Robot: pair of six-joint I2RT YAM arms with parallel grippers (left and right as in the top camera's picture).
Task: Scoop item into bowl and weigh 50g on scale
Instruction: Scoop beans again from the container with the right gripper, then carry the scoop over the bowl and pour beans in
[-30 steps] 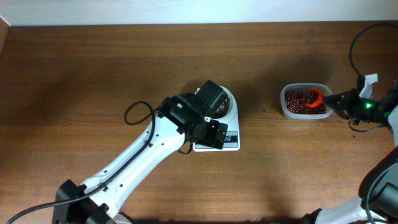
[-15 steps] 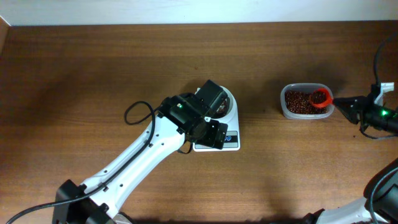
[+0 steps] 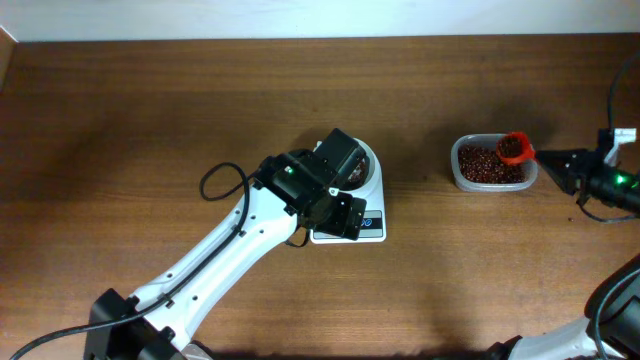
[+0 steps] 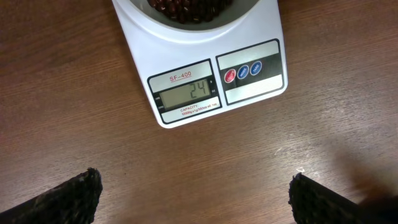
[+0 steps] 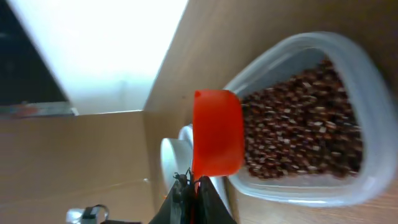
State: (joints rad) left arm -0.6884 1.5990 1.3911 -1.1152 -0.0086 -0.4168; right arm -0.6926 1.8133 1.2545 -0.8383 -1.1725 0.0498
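The white scale [image 3: 362,226] stands mid-table with the white bowl [image 3: 368,165] on it, mostly hidden under my left arm. In the left wrist view the scale [image 4: 205,74] reads 24 and the bowl [image 4: 186,15] holds dark beans. My left gripper [image 4: 196,196] is open and empty, above the table in front of the scale. My right gripper [image 3: 560,160] is shut on the handle of a red scoop [image 3: 512,148], [image 5: 216,132], lifted over the clear tub of beans [image 3: 490,166], [image 5: 298,137]. The scoop carries beans.
The clear plastic tub [image 5: 364,81] sits near the right table edge. The left arm [image 3: 230,250] stretches diagonally from the front left. A black cable [image 3: 215,182] loops beside it. A pale wall runs along the table's far edge.
My right gripper has pulled back to the right and lifted the red scoop up out of the beans, toward the tub's far right corner. The left arm has not moved.
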